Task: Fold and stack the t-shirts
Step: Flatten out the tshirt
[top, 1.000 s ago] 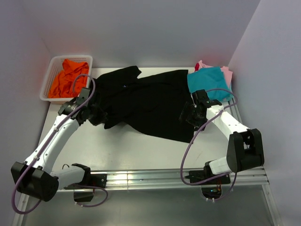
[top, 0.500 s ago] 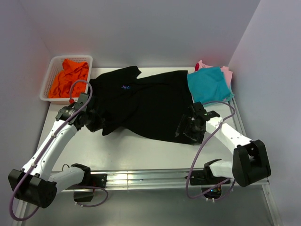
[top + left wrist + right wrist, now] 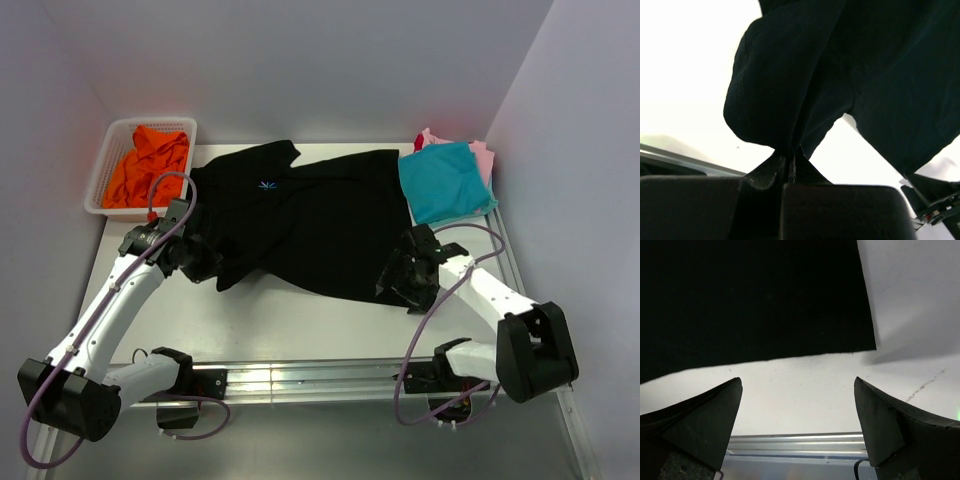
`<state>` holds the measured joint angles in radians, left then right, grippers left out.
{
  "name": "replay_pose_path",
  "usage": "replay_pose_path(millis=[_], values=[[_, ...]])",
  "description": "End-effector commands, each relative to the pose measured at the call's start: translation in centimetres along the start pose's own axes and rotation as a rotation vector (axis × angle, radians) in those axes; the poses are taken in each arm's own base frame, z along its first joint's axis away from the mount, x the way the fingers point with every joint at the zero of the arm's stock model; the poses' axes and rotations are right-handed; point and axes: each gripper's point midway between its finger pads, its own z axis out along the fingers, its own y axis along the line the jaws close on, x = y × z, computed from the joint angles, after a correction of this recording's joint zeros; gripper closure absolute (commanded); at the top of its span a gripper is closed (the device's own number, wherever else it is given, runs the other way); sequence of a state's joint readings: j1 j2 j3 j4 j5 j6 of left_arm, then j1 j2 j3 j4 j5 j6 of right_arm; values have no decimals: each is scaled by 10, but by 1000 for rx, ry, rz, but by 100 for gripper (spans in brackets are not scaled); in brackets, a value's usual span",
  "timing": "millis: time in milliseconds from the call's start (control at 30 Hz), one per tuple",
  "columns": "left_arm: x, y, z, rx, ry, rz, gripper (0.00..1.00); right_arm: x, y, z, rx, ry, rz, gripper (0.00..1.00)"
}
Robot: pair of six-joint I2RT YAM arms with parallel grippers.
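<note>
A white worktop [image 3: 300,320] is enclosed by pale walls, with the two arms bolted at its near edge. Most of its middle is covered by a large black cloth t-shirt [image 3: 310,220], which is spread out, loosely rumpled, from the left rear toward the right front.

A white plastic mesh basket [image 3: 98,190] is set at the left rear corner, just beside the black shirt's collar end, and a crumpled bright orange t-shirt [image 3: 150,160] is held inside it. At the right rear corner a folded teal t-shirt [image 3: 445,180] is laid on top of a pink t-shirt [image 3: 482,155]. A sliver of what seems to be a red t-shirt [image 3: 419,141] is seen at the stack's back left edge, though too little shows to be sure. The teal shirt's left edge is touched by the black cloth.

The left hand [image 3: 790,157] is pinched tight on a fold of the black shirt's left edge, and the cloth is drawn up into a peak from its closed fingers. The right hand [image 3: 797,382] is held with its fingers spread wide at the shirt's near right corner. Nothing is gripped between them, and the straight black hem is seen just beyond the fingertips over bare worktop.

A small light-blue starburst logo [image 3: 267,184] is shown face up on the chest, near the collar.
</note>
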<state>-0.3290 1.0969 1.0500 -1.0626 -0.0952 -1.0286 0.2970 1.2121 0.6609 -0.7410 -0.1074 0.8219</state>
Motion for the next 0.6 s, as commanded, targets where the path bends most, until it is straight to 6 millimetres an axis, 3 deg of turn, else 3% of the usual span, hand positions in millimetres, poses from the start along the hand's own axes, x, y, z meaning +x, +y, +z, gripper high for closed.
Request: replay_pose_path(millis=[0,367,467,500,567], values=[[-6,0,-15,4,-26,27,100,-10,2,12,17,-38,24,0],[-8,3,-23,-12,-34,17,100,-25,-3,35,110,-42,41,9],[-10,2,-23,-18,-38,16,100,-27,-4,40,121,-38,40,18],[-11,2,-23,-21,-40,19,100,-28,-5,42,120,-37,41,32],[-13,2,-25,-25,-50,21,100,-28,-8,45,131,-30,43,45]])
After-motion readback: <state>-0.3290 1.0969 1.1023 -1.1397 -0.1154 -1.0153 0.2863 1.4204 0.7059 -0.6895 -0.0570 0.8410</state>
